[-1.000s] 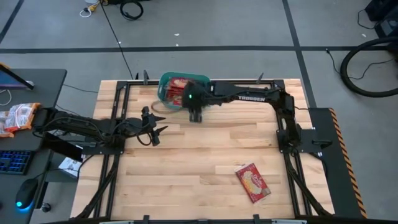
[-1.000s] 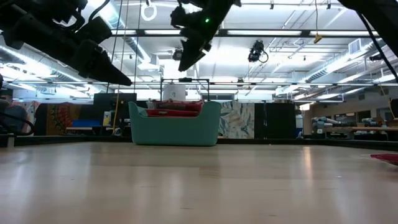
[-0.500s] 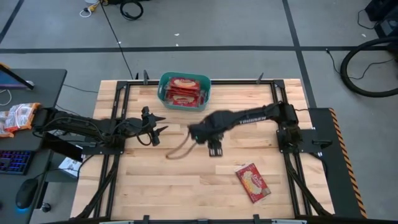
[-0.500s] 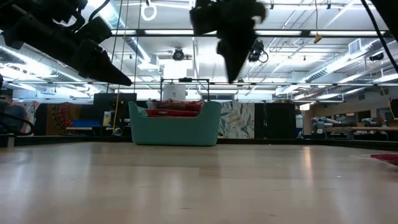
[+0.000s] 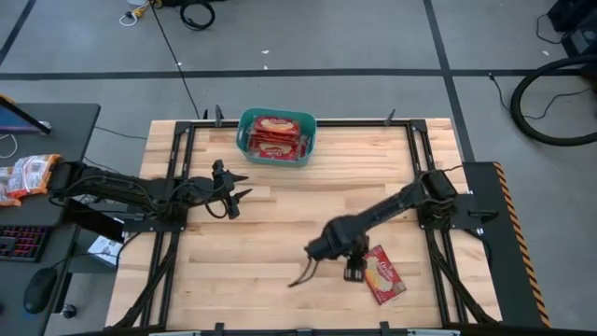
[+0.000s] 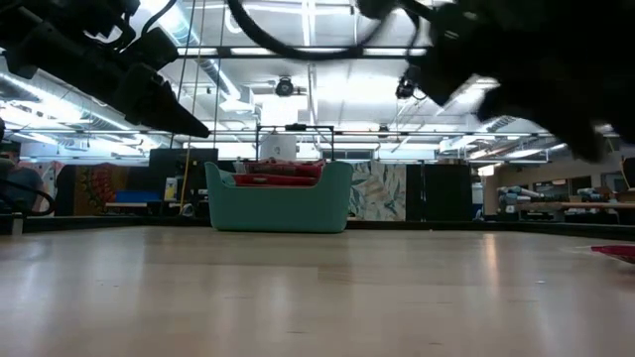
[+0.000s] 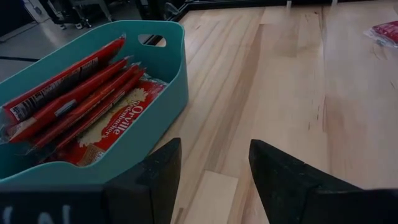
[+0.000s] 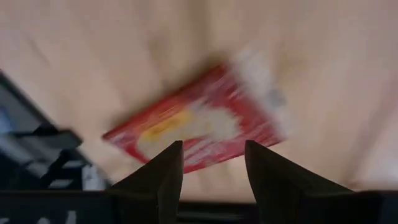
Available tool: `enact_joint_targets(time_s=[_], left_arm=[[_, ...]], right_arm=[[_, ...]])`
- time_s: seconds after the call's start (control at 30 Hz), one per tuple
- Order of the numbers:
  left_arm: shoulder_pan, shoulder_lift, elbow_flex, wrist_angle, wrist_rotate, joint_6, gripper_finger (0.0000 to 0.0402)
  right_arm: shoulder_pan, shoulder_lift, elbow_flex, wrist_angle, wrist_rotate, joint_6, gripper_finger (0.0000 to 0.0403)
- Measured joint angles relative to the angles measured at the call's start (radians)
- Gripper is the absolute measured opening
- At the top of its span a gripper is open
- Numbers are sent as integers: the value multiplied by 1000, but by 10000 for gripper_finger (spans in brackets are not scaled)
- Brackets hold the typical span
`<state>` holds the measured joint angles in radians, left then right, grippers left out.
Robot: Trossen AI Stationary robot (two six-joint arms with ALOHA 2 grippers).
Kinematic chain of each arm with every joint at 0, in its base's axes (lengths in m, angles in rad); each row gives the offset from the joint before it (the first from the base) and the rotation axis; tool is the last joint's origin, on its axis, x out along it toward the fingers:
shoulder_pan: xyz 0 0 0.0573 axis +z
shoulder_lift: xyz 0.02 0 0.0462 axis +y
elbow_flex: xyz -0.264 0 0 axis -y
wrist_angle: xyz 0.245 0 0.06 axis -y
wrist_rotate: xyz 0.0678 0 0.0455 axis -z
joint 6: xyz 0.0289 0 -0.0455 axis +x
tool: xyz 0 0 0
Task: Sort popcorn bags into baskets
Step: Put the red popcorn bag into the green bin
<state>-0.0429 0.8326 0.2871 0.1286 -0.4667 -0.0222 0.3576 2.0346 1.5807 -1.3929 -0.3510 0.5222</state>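
Note:
One red popcorn bag (image 5: 380,274) with a cream picture lies flat on the table near its front right; it shows blurred in the right wrist view (image 8: 199,124). My right gripper (image 5: 353,272) is open and empty above the table, just left of that bag. The teal basket (image 5: 276,136) stands at the table's far edge and holds several red bags (image 7: 87,106). My left gripper (image 5: 235,200) is open and empty at the table's left middle, pointing toward the basket.
Orange-white packets (image 5: 26,175) and a keyboard lie on the dark side desk left of the table. A loose cable loop (image 5: 303,277) hangs from my right arm over the table. Bare wood lies between the basket and the lone bag.
My right gripper has swung from over the basket at the far edge toward the table's near right, coming down beside the lone red bag. It stays open and empty. My left arm has kept still.

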Motion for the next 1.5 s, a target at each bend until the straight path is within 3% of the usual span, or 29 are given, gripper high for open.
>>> enact_joint_targets(time_s=[0.27,0.4,0.6,0.8,1.0,1.2,1.5], left_arm=[[0,0,0,0,0,-1,194],[0,0,0,-1,0,-1,194],[0,0,0,0,0,-1,194],[0,0,0,18,3,-19,194],[0,22,1,47,147,-21,194],[0,147,1,185,175,-18,194],[1,399,1,490,176,12,194]], right_arm=[[71,-1,-181,156,-148,105,177],[72,-1,-241,268,-154,107,177],[34,-1,-206,352,30,20,177],[-27,-1,-115,474,364,-183,177],[-64,0,15,524,600,-407,177],[-67,0,126,413,656,-447,177],[-45,0,114,350,649,-376,177]])
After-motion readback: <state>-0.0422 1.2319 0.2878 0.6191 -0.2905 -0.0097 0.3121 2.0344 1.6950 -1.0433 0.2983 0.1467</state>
